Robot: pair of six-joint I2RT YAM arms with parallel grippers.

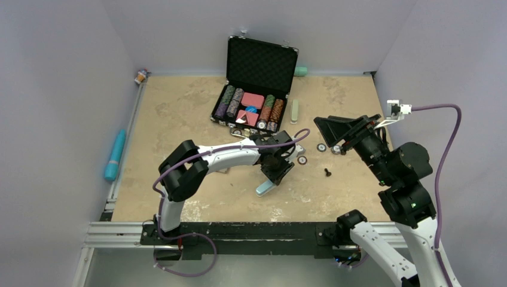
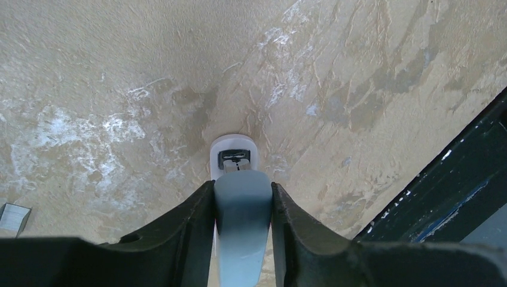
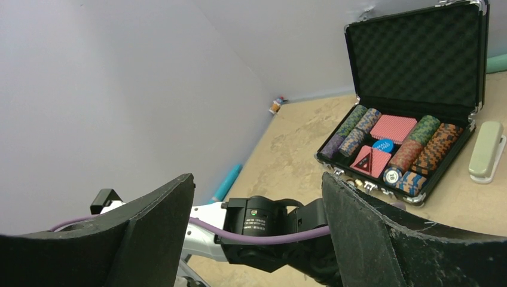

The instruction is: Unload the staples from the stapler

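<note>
My left gripper [image 1: 276,170] is shut on a small blue-grey stapler [image 1: 265,189], low over the table's near middle. In the left wrist view the fingers [image 2: 197,209] clamp both sides of the stapler's blue top [image 2: 242,221]. Its white base and metal mouth [image 2: 234,156] stick out past the fingertips. A small silvery metal strip [image 2: 13,216], seemingly staples, lies on the table at the lower left edge of that view. My right gripper [image 1: 329,128] is open and empty, raised right of centre, and looks toward the left arm [image 3: 263,224].
An open poker chip case [image 1: 257,89] stands at the back, with a pale green stapler [image 1: 294,110] beside it. Loose chips [image 1: 321,147] and a small black piece [image 1: 327,172] lie nearby. A blue tube [image 1: 115,154] lies off the left edge. The black front rail [image 2: 454,197] is close.
</note>
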